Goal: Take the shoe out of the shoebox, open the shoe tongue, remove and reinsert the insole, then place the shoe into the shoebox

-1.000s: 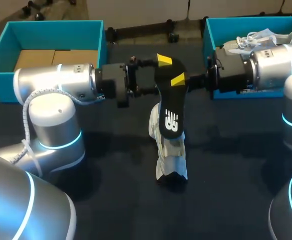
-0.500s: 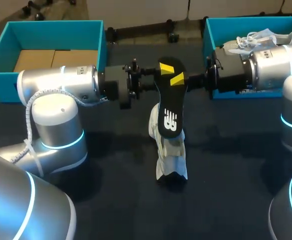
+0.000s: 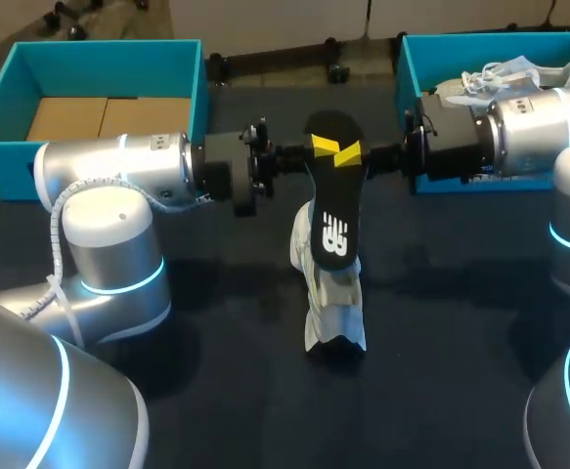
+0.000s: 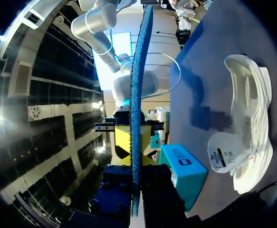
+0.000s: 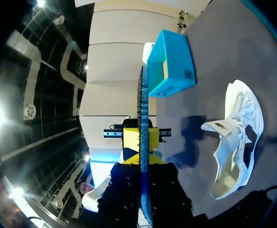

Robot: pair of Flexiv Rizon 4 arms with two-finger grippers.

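Pinching the insole [image 3: 331, 230] from opposite sides: L gripper [image 3: 326, 148] and R gripper [image 3: 347, 153] both clamped tight on its top end. Shoe [image 3: 333, 308] lies on table [image 3: 216, 322] under insole's lower end.

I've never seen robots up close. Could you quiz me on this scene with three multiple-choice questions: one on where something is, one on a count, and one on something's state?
1. Where is the black insole?
A. Tucked inside a shoe
B. Raised over the white shoe
C. Lying in a box

2. How many blue shoeboxes are there?
A. One
B. Three
C. Two

3. What state is the left gripper in?
A. Shut on the insole
B. Wide open
C. Shut on a shoelace

Answers:
1. B: the head view shows it held up above the shoe.
2. C: one sits behind each arm.
3. A: its yellow tips pinch the insole's far end, facing the right gripper, which clamps the same end.
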